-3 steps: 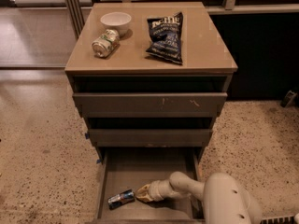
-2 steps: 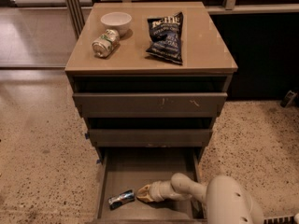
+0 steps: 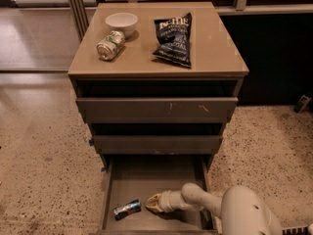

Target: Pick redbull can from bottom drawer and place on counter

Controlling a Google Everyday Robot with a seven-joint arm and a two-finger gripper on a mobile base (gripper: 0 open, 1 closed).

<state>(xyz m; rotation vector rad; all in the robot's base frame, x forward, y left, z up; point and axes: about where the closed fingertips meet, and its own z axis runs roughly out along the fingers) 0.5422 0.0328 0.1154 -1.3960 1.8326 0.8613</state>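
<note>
One slim metallic redbull can [image 3: 127,209] lies in the bottom drawer [image 3: 146,176] beside the gripper [image 3: 149,205], jaws opening.

High view down onto cabinet [image 3: 156,109] (tool [image 3: 149,204] in bottom drawer [image 3: 146,177]).

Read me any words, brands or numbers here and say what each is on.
"Kettle", roughly, in white letters atop the chip bag; smaller print there is blurred.
Label on the redbull can in the bottom drawer: unreadable.
Label on the green can on the counter: unreadable.
On the gripper, beside the redbull can: no text seen.
</note>
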